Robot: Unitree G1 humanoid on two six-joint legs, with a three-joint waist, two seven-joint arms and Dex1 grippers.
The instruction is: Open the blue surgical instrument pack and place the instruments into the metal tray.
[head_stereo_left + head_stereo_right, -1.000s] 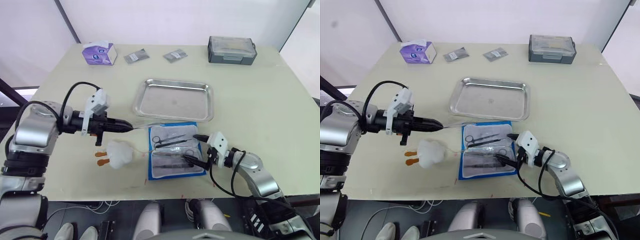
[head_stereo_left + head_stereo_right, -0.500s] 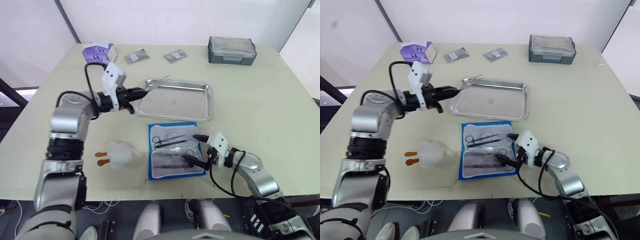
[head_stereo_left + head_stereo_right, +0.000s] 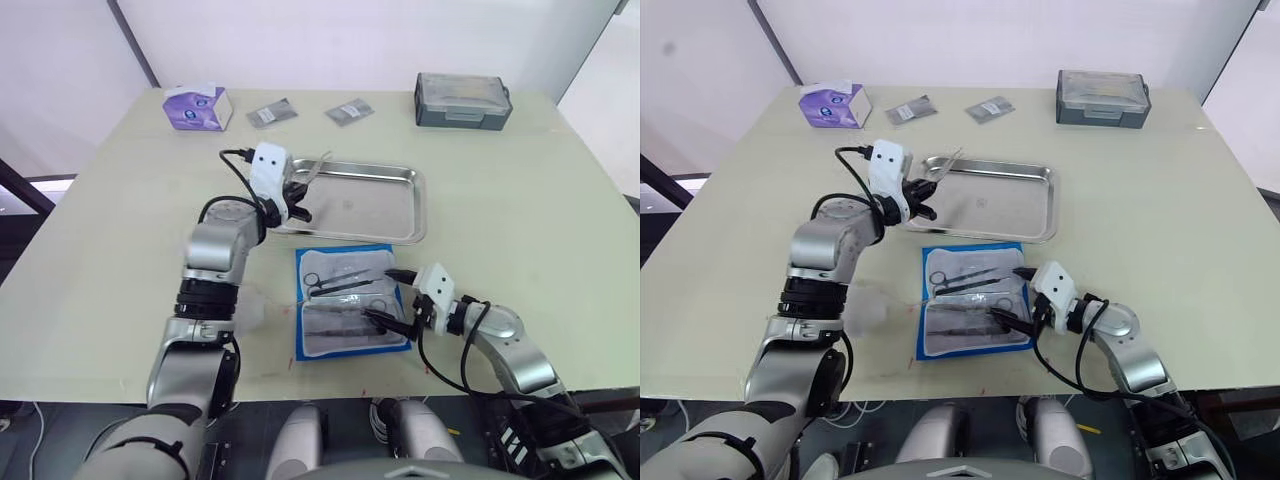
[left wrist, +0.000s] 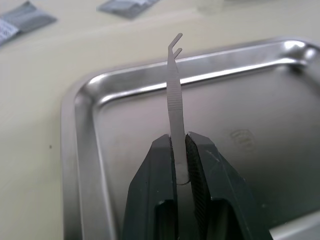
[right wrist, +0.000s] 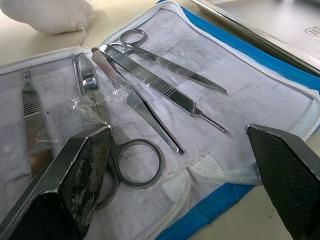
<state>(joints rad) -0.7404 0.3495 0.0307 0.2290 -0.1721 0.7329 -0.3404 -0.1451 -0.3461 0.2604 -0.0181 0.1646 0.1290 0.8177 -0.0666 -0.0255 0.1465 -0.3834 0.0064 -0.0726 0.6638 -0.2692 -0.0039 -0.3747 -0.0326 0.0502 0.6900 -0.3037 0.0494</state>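
Note:
The blue surgical instrument pack (image 3: 350, 300) lies open in front of the metal tray (image 3: 385, 205), its clear pocket lining up. Several instruments remain in it: scissors (image 5: 165, 65), a slim forceps (image 5: 145, 105) and a ring handle (image 5: 137, 162). My left gripper (image 3: 298, 190) is shut on a pair of silvery tweezers (image 4: 175, 95), held above the tray's left end (image 4: 90, 150). At the pack's right edge, my right gripper (image 3: 390, 298) stands open over the instruments, holding nothing.
A white gauze ball (image 3: 250, 305) lies left of the pack, partly behind my left arm. Along the far edge stand a purple tissue box (image 3: 198, 106), two grey foil packets (image 3: 272, 113) and a grey lidded box (image 3: 464, 100).
My left arm has swung the tweezers from beside the pack's far left corner up to above the tray's left end. The right gripper has stayed put, still open.

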